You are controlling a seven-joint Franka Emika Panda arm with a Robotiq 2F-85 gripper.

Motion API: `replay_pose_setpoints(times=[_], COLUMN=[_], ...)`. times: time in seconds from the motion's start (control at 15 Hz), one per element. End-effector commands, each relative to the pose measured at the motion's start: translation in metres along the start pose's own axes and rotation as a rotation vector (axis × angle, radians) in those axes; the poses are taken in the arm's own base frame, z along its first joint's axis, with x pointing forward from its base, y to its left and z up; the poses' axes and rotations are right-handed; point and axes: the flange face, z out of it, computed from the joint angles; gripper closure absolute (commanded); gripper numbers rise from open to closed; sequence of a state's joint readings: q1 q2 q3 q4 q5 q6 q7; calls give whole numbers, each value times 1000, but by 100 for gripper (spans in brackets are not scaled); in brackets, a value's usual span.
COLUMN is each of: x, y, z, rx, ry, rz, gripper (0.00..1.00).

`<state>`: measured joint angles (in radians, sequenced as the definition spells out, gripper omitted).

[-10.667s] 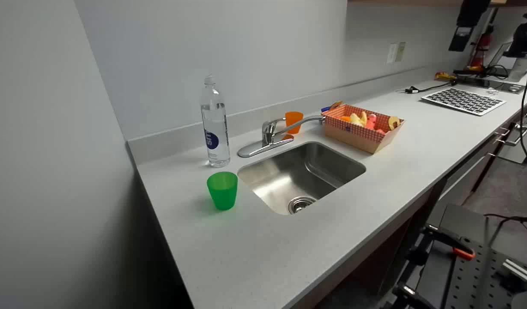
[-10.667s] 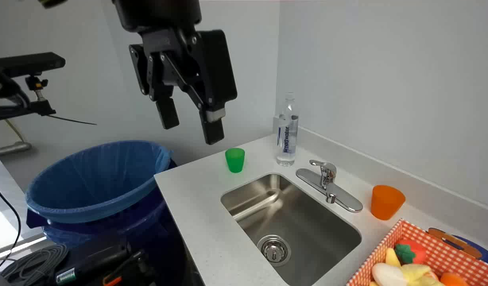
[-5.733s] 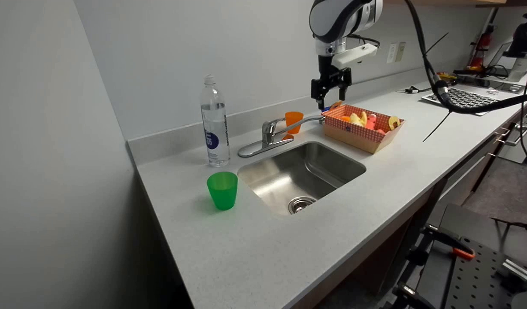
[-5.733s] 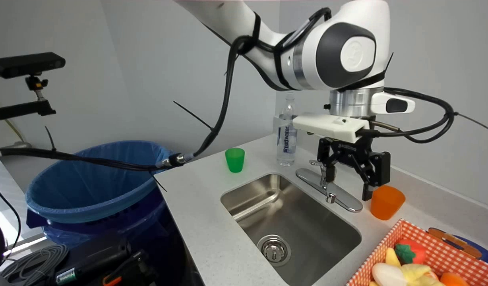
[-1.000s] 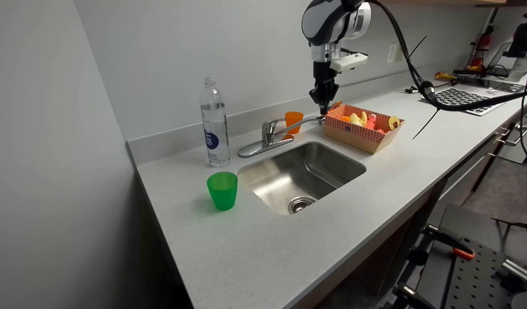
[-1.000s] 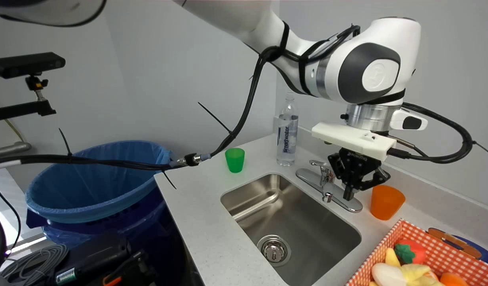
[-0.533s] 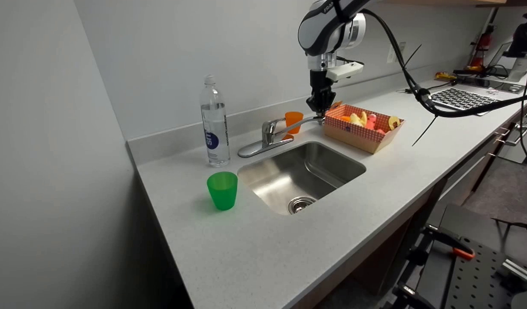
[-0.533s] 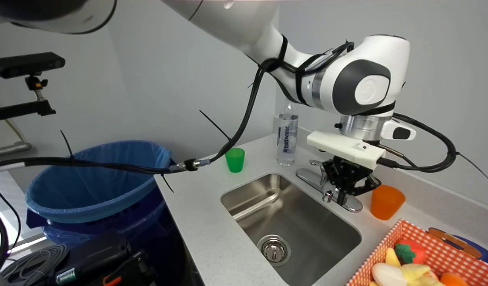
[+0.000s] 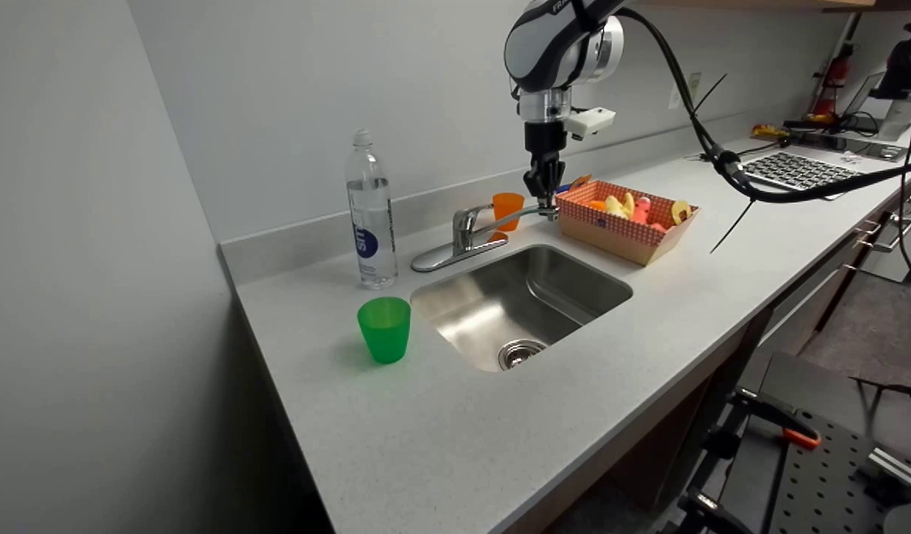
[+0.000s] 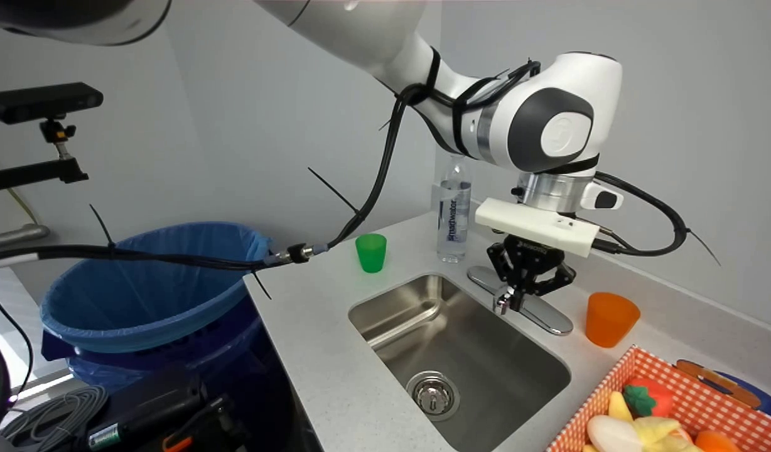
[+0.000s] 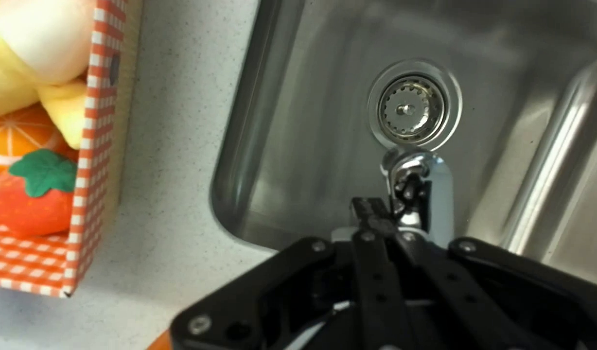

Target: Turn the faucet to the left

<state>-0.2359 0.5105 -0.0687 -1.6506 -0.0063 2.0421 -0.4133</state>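
The chrome faucet (image 9: 463,231) stands behind the sink, its long spout reaching out over the basin's side. In both exterior views my gripper (image 10: 516,304) points down beside the end of the spout. Its fingers are pressed together with nothing between them. Seen from the wrist, the closed gripper (image 11: 371,206) lies just left of the faucet's spout (image 11: 442,194) and appears to touch its side. In an exterior view my gripper (image 9: 547,199) overlaps the spout's far end. The faucet's handle is hidden behind the gripper in an exterior view.
A clear bottle (image 10: 454,220) and a green cup (image 10: 371,253) stand past the sink (image 10: 461,376). An orange cup (image 10: 611,319) sits near the faucet base. A checkered basket (image 9: 611,233) of toy food is close to the gripper's side.
My closed gripper came down beside the spout, then moved sideways toward the bottle's side. The spout's end has swung a little the same way, leftward in both exterior views.
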Motion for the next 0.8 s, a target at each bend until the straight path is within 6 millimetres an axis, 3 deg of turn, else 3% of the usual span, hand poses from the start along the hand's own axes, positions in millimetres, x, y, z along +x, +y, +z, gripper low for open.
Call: replay_pose_setpoints(times=[0.0,0.73], x=[-7,-14], y=[-23,-83], z=[-4,-7], rx=[47,-64], ry=[-21,58], rz=[-172,-65], gripper=[100,100])
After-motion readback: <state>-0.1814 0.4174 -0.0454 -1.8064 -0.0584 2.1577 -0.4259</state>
